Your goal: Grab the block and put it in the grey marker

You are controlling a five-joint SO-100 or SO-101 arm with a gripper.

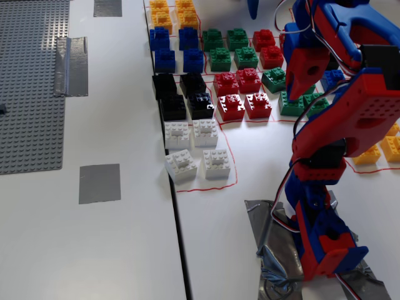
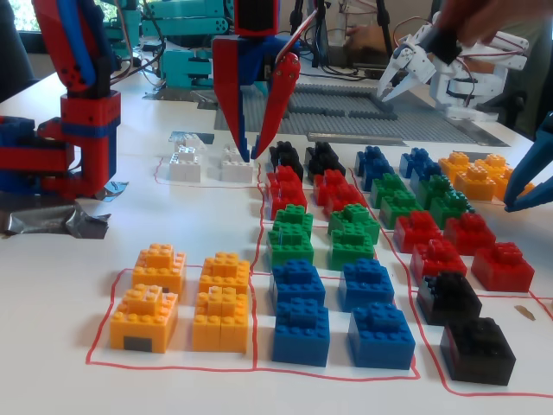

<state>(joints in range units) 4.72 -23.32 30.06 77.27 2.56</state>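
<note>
Several black blocks (image 1: 173,107) sit in a group between blue and white bricks, and show far off in a fixed view (image 2: 285,156). Two more black blocks (image 2: 449,298) stand near the front right there. The grey marker (image 1: 99,183) is a flat dark-grey tape patch on the left table, bare. My gripper (image 2: 251,158) hangs point-down, narrowly open and empty, with its tips in the air above the green and red bricks and left of the far black blocks. In a fixed view its red finger (image 1: 303,72) shows over the green bricks.
Red (image 1: 231,106), green (image 1: 220,57), blue (image 1: 164,59), orange (image 1: 161,15) and white (image 1: 181,165) bricks crowd the right table. A grey studded baseplate (image 1: 31,87), wrinkled silver tape (image 1: 70,65) and a second grey patch (image 1: 107,7) lie on the left. Another arm's blue gripper (image 2: 529,173) reaches in.
</note>
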